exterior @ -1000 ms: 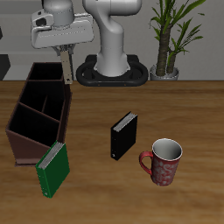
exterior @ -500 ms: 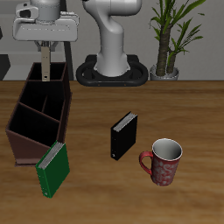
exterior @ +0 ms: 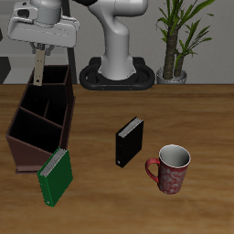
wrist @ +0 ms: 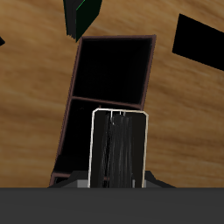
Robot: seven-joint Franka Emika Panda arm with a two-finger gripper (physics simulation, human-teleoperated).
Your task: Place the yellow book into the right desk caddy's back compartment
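Item: gripper (exterior: 40, 50), hanging high over the back end of the right desk caddy (exterior: 26, 137), pinching the yellow book (exterior: 39, 71) between its fingers; the book is dangling below it with its long axis vertical, lower edge just above the caddy's rear rim

Item: yellow book, wrist view (wrist: 118, 147) — pale-edged slab seen end-on, sitting directly beneath the claw, with the caddy's dark compartments (wrist: 112, 70) lying beyond it; whether it is lining up squarely over the back compartment cannot be told for sure

Judgement: the coming move is depending on the book hanging straight over the rearmost cell, so that a plain descent is clearing the rim and the inner partition

Item: green book (exterior: 55, 175), leaning at the caddy's front end, well apart from the claw

Item: black book (exterior: 129, 142) and red mug (exterior: 169, 169), standing on the wooden table (exterior: 183, 110), well clear of the descent
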